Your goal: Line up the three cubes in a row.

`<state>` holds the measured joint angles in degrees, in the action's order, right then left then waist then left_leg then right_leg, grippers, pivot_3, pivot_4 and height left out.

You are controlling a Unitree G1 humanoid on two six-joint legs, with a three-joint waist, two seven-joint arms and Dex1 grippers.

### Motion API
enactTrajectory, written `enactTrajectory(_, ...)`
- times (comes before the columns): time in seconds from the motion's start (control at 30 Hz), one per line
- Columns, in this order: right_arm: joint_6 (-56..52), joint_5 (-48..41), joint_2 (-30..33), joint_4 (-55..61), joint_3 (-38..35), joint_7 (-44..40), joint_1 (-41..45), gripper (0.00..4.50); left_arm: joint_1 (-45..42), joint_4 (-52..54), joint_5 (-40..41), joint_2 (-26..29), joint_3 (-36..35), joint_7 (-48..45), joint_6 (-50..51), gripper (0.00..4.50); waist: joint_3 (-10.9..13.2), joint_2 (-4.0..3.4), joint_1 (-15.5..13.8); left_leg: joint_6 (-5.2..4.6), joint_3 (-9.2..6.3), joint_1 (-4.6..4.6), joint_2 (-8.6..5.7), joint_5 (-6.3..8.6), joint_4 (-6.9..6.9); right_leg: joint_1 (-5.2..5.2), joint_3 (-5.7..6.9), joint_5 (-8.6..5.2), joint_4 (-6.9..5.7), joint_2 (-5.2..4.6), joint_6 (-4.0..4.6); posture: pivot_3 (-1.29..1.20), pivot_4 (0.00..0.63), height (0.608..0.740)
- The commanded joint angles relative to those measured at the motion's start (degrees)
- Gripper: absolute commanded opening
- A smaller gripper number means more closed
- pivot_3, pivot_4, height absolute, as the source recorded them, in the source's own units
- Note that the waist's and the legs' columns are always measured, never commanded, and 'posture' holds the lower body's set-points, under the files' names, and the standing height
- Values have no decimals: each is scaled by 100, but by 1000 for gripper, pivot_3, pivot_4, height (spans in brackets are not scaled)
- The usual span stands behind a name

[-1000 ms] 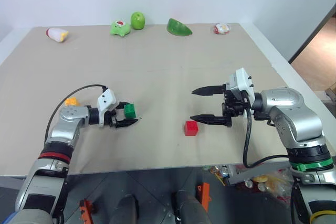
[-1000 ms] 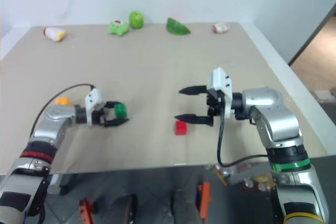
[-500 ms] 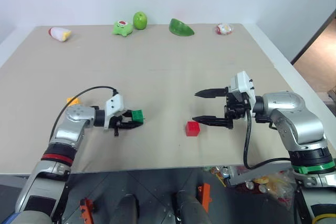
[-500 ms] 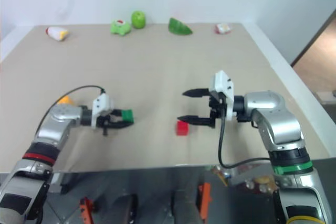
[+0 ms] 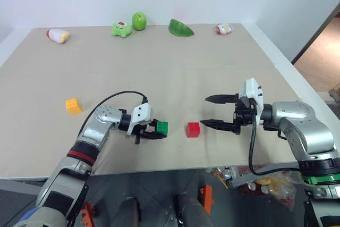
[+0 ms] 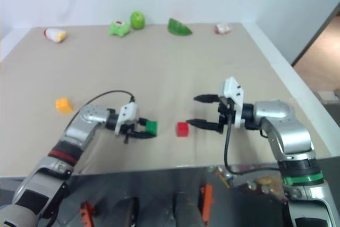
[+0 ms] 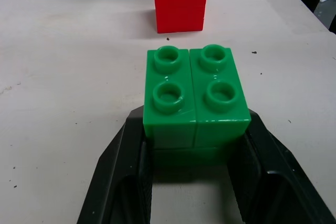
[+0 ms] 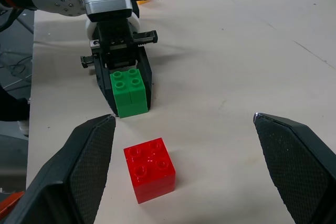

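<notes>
So the green cube (image 5: 162, 127) is pinched in our left hand (image 5: 154, 131), studs up, low over the desk (image 5: 212, 67) near its front edge and just beside the red cube (image 5: 193, 129) — there's a gap between the two, they're not touching. From the left wrist view the black fingers (image 7: 123, 182) clamp the green one on both sides, with the red one dead ahead, so the approach looks nicely lined up. The yellow-orange cube (image 5: 73, 105) sits well apart, off to the left and a bit further back. Our right hand (image 5: 212, 111) hangs on the other side of the red cube with its fingers spread wide, holding nothing. We'd say we're on step one of the row: placing green next to red. Next move, as we read it — set green down flat, square to red, release without nudging either, then fetch the yellow-orange one. The toys along the far edge aren't part of this.
</notes>
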<state>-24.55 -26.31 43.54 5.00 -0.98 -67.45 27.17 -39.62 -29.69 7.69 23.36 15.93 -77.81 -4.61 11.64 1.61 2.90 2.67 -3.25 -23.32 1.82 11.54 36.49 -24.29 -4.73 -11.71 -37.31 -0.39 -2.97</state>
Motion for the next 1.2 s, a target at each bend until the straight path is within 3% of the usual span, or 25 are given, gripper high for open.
enactTrajectory(0.03, 15, -139, 104, 256, -283, 66, -20, 4368, -71, -174, -81, 90, -47, -60, -169, 1326, 0, 0, 0, 0, 0, 0, 0, 0, 0, 0, 0, 0, 0, 0, 0, 0, 150, 733)
enactTrajectory(0.27, 53, -131, 64, 203, -262, 89, 16, 4368, 8, -61, 23, 86, -111, 2, -31, 1326, 0, 0, 1, -10, 0, 3, 0, -6, 0, 1, 0, 6, 0, 1, 4, 0, 150, 733)
enactTrajectory(0.3, 63, -126, 61, 184, -253, 84, 29, 4368, 36, -14, 57, 83, -138, 29, 24, 2406, 0, 0, 1, -10, 0, 3, 0, -6, 0, 0, 0, 6, 0, 1, 4, 0, 150, 733)
enactTrajectory(0.5, 103, -97, 59, 85, -197, 19, 95, 4368, 410, 744, 338, 343, -317, 21, 675, 4291, 0, 0, 4, -11, 0, 2, 1, -5, -4, 0, -1, 4, 0, 1, 0, 0, 150, 733)
enactTrajectory(0.7, 77, -104, 171, -21, -158, -222, 151, 4368, 1293, 2252, 717, 1359, -717, -91, 1461, 4291, 0, 0, 56, -13, -2, 6, 10, -4, -8, -2, 2, 1, -5, 8, 6, 0, 150, 733)
enactTrajectory(0.9, 84, -162, 312, -61, -116, -566, 282, 4368, 2597, 3619, 1487, 2310, -1946, 275, 2317, 4291, 1, 0, 81, -13, 5, 5, 11, -4, -7, -4, 0, -16, -5, 2, 35, 0, 150, 733)
enactTrajectory(1.1, -157, -522, -263, 523, 215, -490, 724, 4368, 3301, 3910, 2379, 1985, -3682, 1792, 3305, 4291, 1, 0, 123, -15, 2, 8, 17, -5, -4, -3, 9, -18, -6, 3, 40, 0, 150, 733)
enactTrajectory(1.2, -216, -589, -495, 709, 415, -518, 862, 4368, 3682, 3783, 2418, 1864, -4085, 2096, 3273, 4291, 1, 0, 133, -14, 4, 11, 23, -5, -4, -3, 12, -15, -6, 7, 42, 0, 150, 733)
